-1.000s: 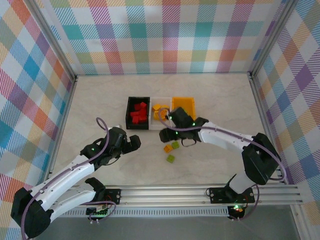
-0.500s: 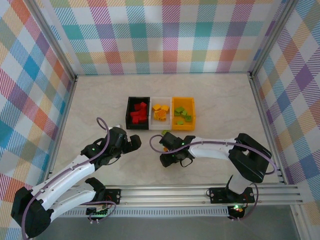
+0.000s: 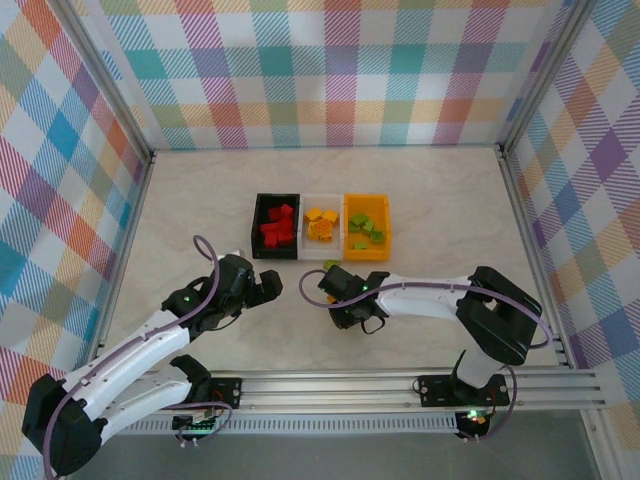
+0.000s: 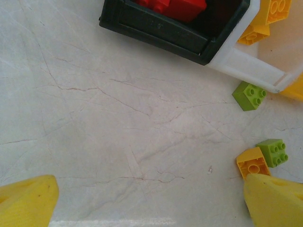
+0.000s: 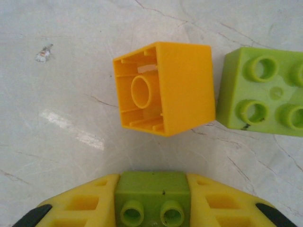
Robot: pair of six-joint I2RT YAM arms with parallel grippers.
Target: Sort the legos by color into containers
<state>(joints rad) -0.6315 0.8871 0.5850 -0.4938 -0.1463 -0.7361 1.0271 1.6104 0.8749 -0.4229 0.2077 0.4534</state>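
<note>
Pinching a light green lego brick (image 5: 151,189), right gripper (image 5: 151,203) was best lifted straight up, clear of the neighbouring orange-yellow brick (image 5: 163,87); left gripper (image 4: 151,203) hung wide apart.

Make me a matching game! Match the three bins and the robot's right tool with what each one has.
Things:
1. black bin
2. white bin
3. orange bin
4. right tool

What it has:
A. green bricks inside
B. one green brick pinched between its fingers
C. red bricks inside
D. orange bricks inside

Pairs: 1-C, 2-D, 3-A, 4-B
</note>
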